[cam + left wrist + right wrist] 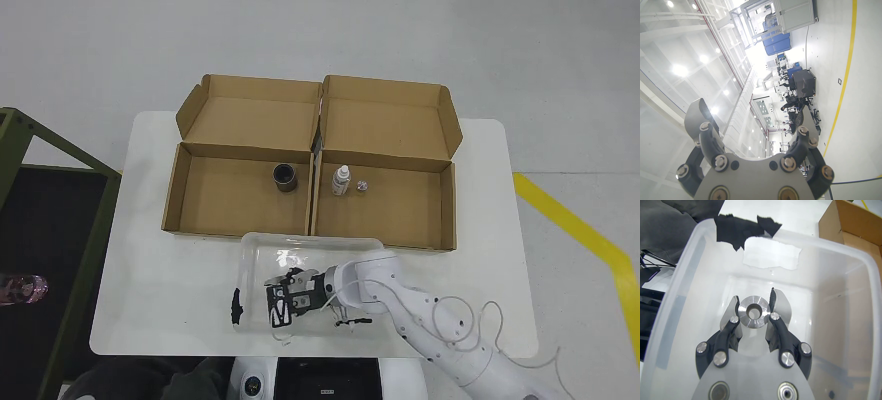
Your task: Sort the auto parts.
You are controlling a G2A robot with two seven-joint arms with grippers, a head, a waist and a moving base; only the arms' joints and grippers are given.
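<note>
Metal ring (762, 308) looked hard, heavy and slippery. Right gripper (754, 297), down in the tub (871, 262), was clamped on its smooth sides. Left gripper (752, 106) had its jaws wide apart.

Tub walls (838, 306) close around right gripper (754, 295)

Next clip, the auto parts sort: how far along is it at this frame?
Done: a dark cylinder sits in one cardboard box; a white part and a small metal piece sit in the other box. In hand: the right end effector is shut on a metal ring inside the clear bin. Left: that ring must go to a box; the arm hides whether more parts lie in the bin.
</note>
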